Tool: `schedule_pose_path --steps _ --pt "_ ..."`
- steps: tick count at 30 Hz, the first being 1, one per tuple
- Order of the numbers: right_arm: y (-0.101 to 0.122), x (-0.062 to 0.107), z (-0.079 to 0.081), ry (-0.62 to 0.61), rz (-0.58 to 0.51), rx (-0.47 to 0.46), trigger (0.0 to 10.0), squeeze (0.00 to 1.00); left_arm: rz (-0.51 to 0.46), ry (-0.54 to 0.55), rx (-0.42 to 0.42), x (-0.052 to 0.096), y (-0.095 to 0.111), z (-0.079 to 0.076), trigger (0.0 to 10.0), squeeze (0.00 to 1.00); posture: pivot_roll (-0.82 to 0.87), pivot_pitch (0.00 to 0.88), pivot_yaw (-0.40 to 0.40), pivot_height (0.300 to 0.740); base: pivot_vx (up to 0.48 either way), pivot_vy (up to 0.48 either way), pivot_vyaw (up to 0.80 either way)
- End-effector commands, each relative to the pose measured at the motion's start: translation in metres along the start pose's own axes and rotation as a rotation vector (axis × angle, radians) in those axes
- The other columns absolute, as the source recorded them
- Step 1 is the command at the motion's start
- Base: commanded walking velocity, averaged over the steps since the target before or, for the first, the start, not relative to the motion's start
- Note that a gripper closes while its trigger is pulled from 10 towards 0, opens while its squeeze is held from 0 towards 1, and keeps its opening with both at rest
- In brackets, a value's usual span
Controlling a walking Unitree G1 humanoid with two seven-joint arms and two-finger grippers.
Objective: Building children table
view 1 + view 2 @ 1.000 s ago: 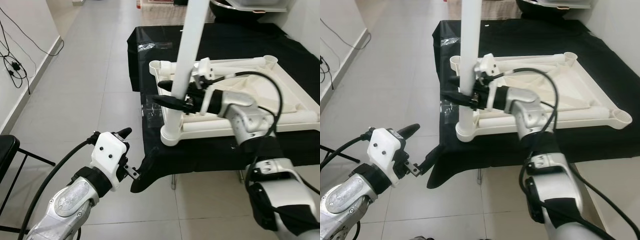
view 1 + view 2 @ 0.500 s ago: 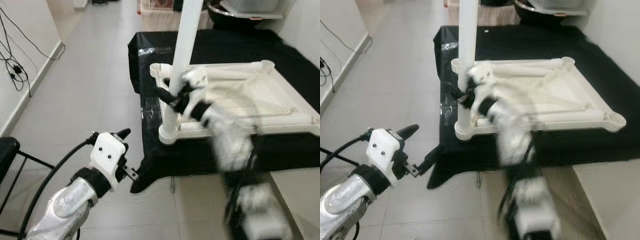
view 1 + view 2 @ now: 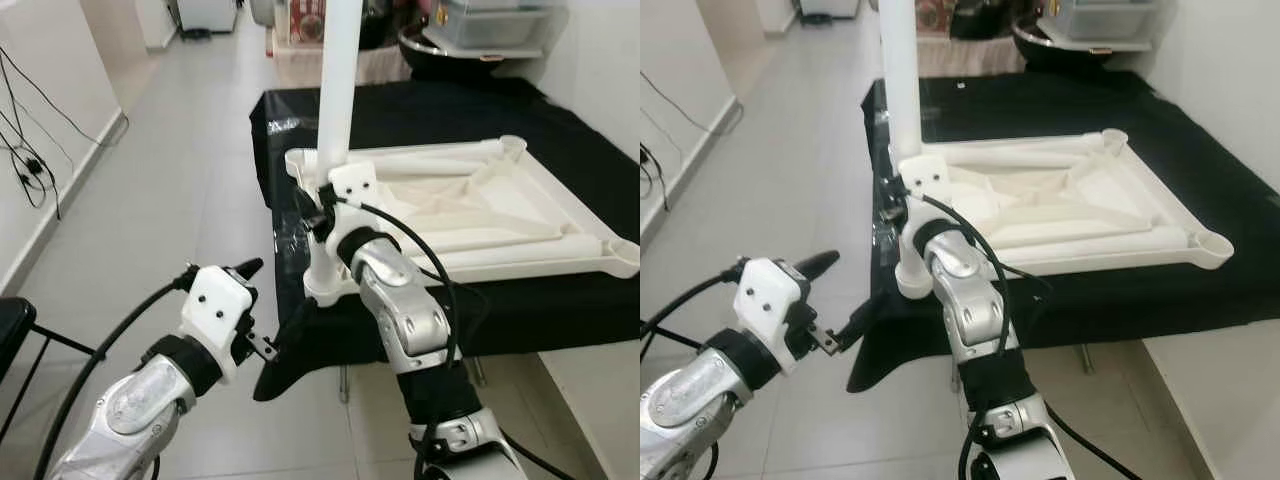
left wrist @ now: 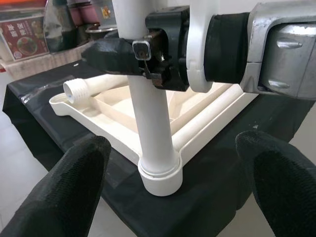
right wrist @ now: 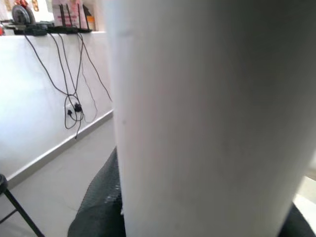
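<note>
We see the white tabletop (image 3: 470, 205) lying upside down on a black cloth (image 3: 480, 110), its ribbed underside facing up and corner sockets showing. At the tabletop's near-left corner, one white leg (image 3: 335, 110) stands upright in its socket (image 4: 159, 177). The far-left socket (image 4: 76, 89), threaded, is bare, and so are the far-right socket (image 3: 512, 146) and the near-right socket (image 3: 625, 247). We judge the build roughly a quarter done, with three legs left to fit; whether this leg is fully screwed home we cannot tell. Our right gripper (image 4: 143, 52) clasps the leg just above the tabletop's corner. Our left gripper (image 3: 262, 315) hangs below and in front of that corner, fingers (image 4: 74, 173) spread wide, holding nothing.
</note>
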State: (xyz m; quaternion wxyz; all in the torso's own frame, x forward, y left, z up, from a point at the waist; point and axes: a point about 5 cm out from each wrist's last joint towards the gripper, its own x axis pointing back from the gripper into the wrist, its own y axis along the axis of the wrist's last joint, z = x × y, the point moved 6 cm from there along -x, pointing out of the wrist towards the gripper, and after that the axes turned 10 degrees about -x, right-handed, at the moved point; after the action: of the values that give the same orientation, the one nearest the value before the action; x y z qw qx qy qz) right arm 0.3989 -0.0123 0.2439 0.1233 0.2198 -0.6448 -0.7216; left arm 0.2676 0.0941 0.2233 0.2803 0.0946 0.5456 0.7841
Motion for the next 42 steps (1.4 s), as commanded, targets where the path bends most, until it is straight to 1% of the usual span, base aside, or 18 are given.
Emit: schedule_pose_path --steps 1,5,6,7,11,20,21,22,23,29,32,33,37,38,39,40,41,42 --pt "-0.026 -0.001 0.008 0.044 0.079 -0.073 10.0 1.0 0.016 0.008 0.004 0.001 -0.004 0.001 10.0 0.0 0.18 0.184 -0.051 0.74 0.0 0.0 0.0" --pt "-0.003 -0.002 0.023 0.29 0.017 -0.161 10.0 1.0 0.012 0.01 0.008 0.0 -0.003 -0.001 10.0 0.0 0.19 0.192 -0.058 0.74 0.0 0.0 0.0" --pt "0.001 -0.001 0.021 0.394 0.035 -0.137 10.0 0.81 0.011 0.012 0.009 0.0 -0.002 -0.001 10.0 0.0 0.19 0.2 -0.062 0.74 0.0 0.0 0.0" --pt "0.004 0.0 0.018 0.46 0.051 -0.121 10.0 0.0 0.011 0.014 0.009 0.001 -0.002 -0.001 10.0 0.0 0.19 0.2 -0.062 0.74 0.0 0.0 0.0" --pt "0.006 0.003 0.008 0.62 0.112 0.009 10.0 0.0 0.006 0.02 0.011 0.001 0.001 -0.002 10.0 0.0 0.2 0.216 -0.077 0.74 0.0 0.0 0.0" --pt "0.025 0.006 0.006 0.833 0.169 0.011 10.0 0.0 0.015 0.045 0.006 0.008 0.005 0.0 10.0 0.0 0.24 0.251 -0.085 0.74 0.0 0.0 0.0" --pt "0.024 0.009 0.006 0.877 0.202 0.003 4.4 0.0 0.02 0.049 0.006 0.009 0.004 0.001 10.0 0.0 0.24 0.253 -0.085 0.74 0.0 0.0 0.0" --pt "0.024 0.009 0.006 0.877 0.202 0.003 4.4 0.0 0.02 0.049 0.006 0.009 0.004 0.001 10.0 0.0 0.24 0.253 -0.085 0.74 0.0 0.0 0.0" --pt "0.023 0.013 0.006 0.919 0.231 0.001 0.0 0.0 0.024 0.052 0.006 0.01 0.004 0.001 10.0 0.0 0.24 0.255 -0.084 0.74 0.0 0.0 0.0" --pt "0.033 0.021 -0.005 1.0 0.232 -0.028 0.0 0.0 0.031 0.051 0.009 0.01 0.002 0.001 10.0 0.0 0.23 0.248 -0.074 0.74 0.0 0.0 0.0" --pt "0.034 0.022 -0.013 0.967 0.215 -0.022 0.0 0.0 0.031 0.048 0.008 0.009 0.002 0.001 10.0 0.0 0.23 0.242 -0.07 0.74 0.0 0.0 0.0" --pt "0.034 0.019 -0.025 0.878 0.179 -0.006 0.0 0.0 0.03 0.046 0.007 0.008 0.002 0.001 10.0 0.0 0.21 0.225 -0.072 0.74 0.0 0.0 0.0" --pt "0.034 0.014 -0.037 0.761 0.139 -0.013 0.0 0.0 0.028 0.045 0.005 0.008 0.001 0.002 10.0 0.0 0.21 0.212 -0.076 0.74 0.0 0.0 0.0" --pt "0.027 0.008 -0.047 0.62 0.128 -0.037 0.0 0.0 0.028 0.045 0.003 0.008 0.001 0.002 10.0 0.0 0.2 0.205 -0.08 0.74 0.0 0.0 0.0" --pt "0.0 0.003 -0.062 0.389 0.184 -0.027 0.0 0.0 0.029 0.042 0.001 0.007 0.0 0.002 10.0 0.0 0.2 0.194 -0.082 0.74 0.0 0.0 0.0" --pt "0.0 0.003 -0.062 0.389 0.184 -0.027 0.0 0.0 0.029 0.042 0.001 0.007 0.0 0.002 10.0 0.0 0.2 0.194 -0.082 0.74 0.0 0.0 0.0" --pt "-0.032 0.011 -0.092 -0.01 0.227 -0.018 0.0 0.0 0.029 0.038 -0.006 0.006 -0.001 0.003 10.0 0.0 0.19 0.188 -0.072 0.74 0.0 0.0 0.0" --pt "-0.055 0.03 -0.098 -0.197 0.261 -0.035 0.0 0.0 0.026 0.034 -0.009 0.005 -0.001 0.004 10.0 0.0 0.19 0.186 -0.071 0.74 0.0 0.0 0.0"
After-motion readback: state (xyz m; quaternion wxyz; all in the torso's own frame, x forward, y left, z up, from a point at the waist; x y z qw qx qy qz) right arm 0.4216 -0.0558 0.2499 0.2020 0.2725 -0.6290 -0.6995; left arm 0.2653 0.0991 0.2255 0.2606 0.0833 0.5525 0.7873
